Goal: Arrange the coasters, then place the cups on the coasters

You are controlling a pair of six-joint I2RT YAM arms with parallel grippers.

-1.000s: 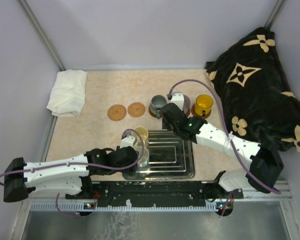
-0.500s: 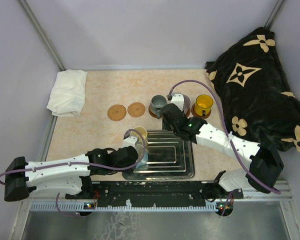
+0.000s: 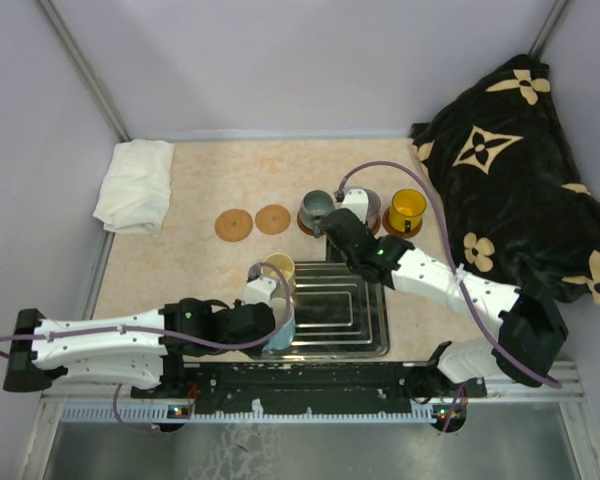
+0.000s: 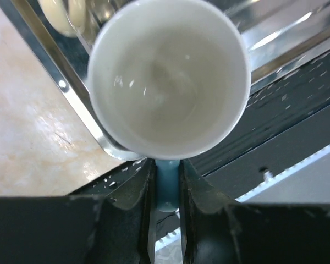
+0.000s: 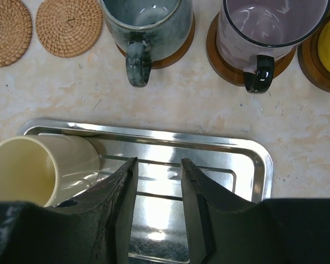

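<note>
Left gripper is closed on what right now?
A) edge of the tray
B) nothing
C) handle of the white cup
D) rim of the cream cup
C: in the left wrist view the left gripper pinches the blue handle of the white cup.

There are five cups: one grey cup (image 5: pixel 140 19), one purple cup (image 5: pixel 272 22), one yellow cup (image 3: pixel 407 206), one cream cup (image 5: pixel 22 170) and one white cup (image 4: pixel 168 77). There are five round coasters too. Two are bare: the first bare coaster (image 5: pixel 5 25) and the second bare coaster (image 5: pixel 69 26). Three have a cup on top: the coaster under grey (image 5: pixel 177 54), the coaster under purple (image 5: pixel 220 58) and the coaster under yellow (image 5: pixel 313 74). There is one shiny tray (image 5: pixel 154 132), one white cloth (image 3: pixel 135 185) and one black blanket (image 3: pixel 510 190) with flowers. There are two robot arms: the left arm (image 3: pixel 110 345) and the right arm (image 3: pixel 450 280).
</note>
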